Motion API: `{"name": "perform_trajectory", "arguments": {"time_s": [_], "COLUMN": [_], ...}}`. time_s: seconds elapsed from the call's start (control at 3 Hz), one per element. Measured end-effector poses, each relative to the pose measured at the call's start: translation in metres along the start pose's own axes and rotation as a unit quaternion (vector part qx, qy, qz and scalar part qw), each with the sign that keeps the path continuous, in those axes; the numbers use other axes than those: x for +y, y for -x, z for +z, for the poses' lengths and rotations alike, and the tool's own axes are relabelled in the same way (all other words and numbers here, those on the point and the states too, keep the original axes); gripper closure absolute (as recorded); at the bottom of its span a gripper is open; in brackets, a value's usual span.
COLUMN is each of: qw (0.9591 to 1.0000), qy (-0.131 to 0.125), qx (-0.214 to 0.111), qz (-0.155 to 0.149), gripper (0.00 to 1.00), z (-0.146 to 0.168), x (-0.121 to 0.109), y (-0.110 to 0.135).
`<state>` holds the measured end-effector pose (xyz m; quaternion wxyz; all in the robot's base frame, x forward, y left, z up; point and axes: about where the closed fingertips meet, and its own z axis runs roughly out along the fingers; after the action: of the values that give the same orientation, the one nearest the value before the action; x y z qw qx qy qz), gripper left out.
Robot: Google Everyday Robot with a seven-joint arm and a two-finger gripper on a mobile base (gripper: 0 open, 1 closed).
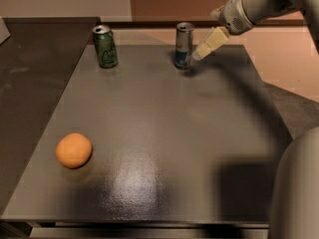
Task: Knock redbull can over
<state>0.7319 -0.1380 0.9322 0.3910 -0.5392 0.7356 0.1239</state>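
Redbull can (pixel 184 45): tall, thin, light, easy to tip. Push near top. Gripper (pixel 198 56) just beside it, jaws open, holding nothing.

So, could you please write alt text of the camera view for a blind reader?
The robot's end effector hangs close beside the upright redbull can at the far edge of the table. A green can stands farther left; an orange lies near the front left.
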Motion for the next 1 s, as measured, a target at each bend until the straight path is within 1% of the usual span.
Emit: {"name": "perform_trajectory", "arguments": {"time_s": [0.67,1.0], "qw": [0.9986,0.9971], "qy": [0.027,0.038], "qx": [-0.036,-0.054], "qz": [0.028,0.039], "gripper": [0.0,0.0], "z": [0.029,0.035], "x": [-0.004,-0.003], "y": [0.006,0.01]}}
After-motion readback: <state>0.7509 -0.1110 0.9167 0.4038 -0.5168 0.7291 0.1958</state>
